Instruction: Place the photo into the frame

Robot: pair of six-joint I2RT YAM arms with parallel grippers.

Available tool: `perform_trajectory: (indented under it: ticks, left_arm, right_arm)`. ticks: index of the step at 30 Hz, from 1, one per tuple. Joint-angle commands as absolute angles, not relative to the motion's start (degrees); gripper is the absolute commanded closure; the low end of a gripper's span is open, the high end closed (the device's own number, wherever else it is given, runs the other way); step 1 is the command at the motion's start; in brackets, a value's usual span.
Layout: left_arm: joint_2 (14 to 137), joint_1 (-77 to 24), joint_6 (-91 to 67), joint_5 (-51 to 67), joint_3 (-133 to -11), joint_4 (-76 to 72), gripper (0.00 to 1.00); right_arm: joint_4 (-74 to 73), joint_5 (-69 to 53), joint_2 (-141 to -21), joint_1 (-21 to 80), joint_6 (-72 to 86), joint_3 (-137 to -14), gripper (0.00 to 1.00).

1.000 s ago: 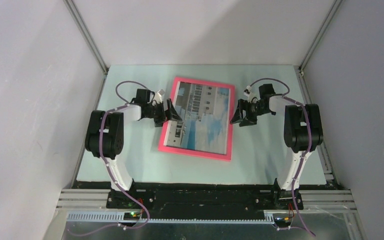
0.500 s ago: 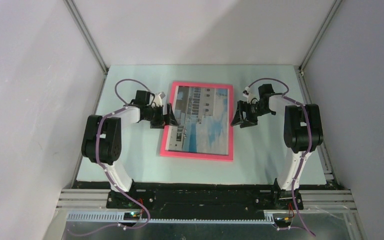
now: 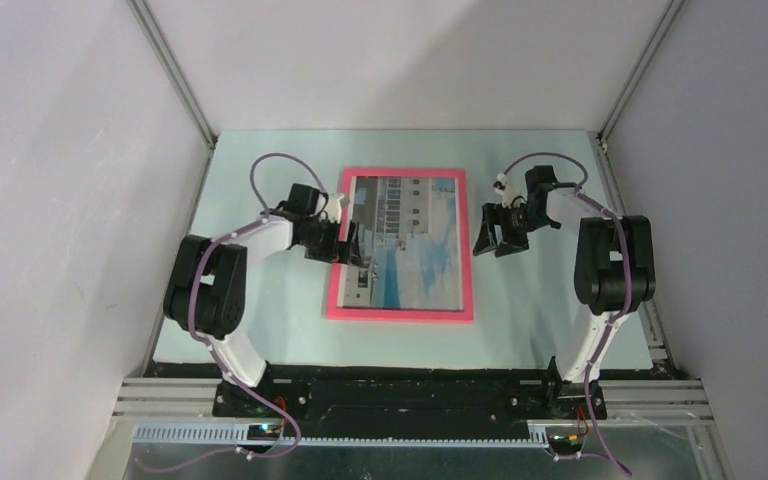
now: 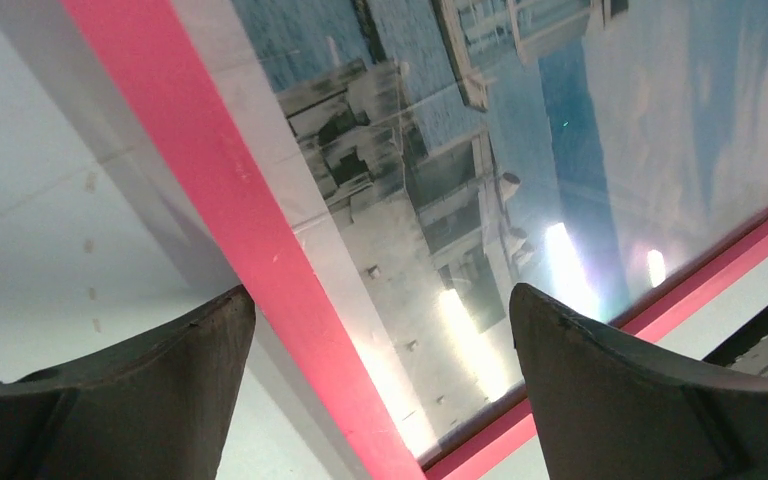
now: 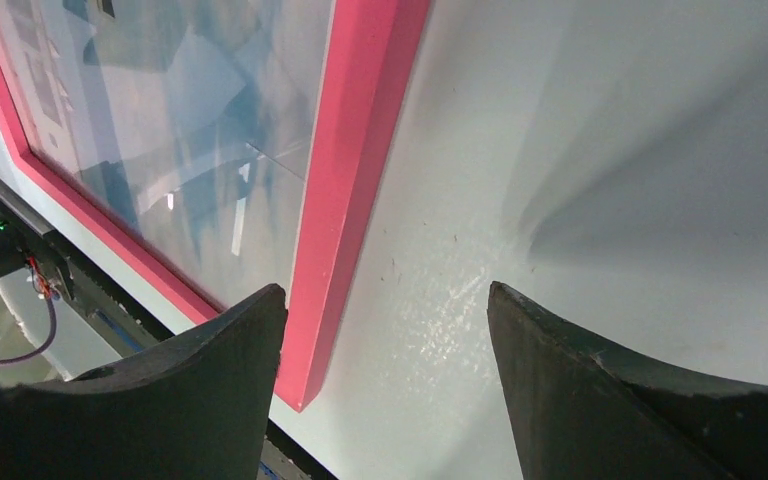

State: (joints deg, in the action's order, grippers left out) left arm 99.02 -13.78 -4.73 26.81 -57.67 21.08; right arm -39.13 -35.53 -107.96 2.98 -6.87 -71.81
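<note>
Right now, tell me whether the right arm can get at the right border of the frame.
Probably yes. The right gripper hangs open just beside the right border of the frame, with only bare table between them; the left gripper is at the opposite border, out of the way.

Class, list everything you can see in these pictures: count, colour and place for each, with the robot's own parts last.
frame: one, salmon-pink, flat at mid-table.
photo: one, blue and white building print, within the frame's border.
table: one, pale grey-green, under everything.
walls: three, grey-white, around the table.
left arm and right arm: two, black and white, purple cables, either side of the frame.
left gripper: one, black, open, straddling the frame's left border.
right gripper: one, black, open, over table right of the frame.
</note>
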Motion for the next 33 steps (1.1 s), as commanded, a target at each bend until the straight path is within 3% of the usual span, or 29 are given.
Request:
perform_trajectory:
  ticks: [1,11,21,29,33]
  left_arm:
    - [96.4,-19.0,-0.3,23.7,-55.7,28.3,0.0]
    - [100.6,-25.7,-0.1,28.1,-59.4,29.4,0.0]
    - [110.6,-39.8,-3.2,36.6,-72.4,28.2,0.0]
    - [112.0,-45.6,-11.6,44.3,-75.2,20.2,0.0]
    - [105.7,-45.0,-12.0,41.2,-72.9,18.6,0.0]
  right_arm:
    - [-41.9,-33.6,-104.7,2.4,-9.5,-72.9,0.22]
    - [-43.5,-34.0,-103.0,0.6,-10.5,-72.9,0.22]
    - [-46.4,-32.1,-96.7,-7.7,-10.9,-72.8,0.2]
    - [-46.3,-16.7,-89.6,-11.2,-12.8,-71.6,0.2]
    - [-47.0,-14.1,-87.2,-15.0,-13.4,-71.5,0.2]
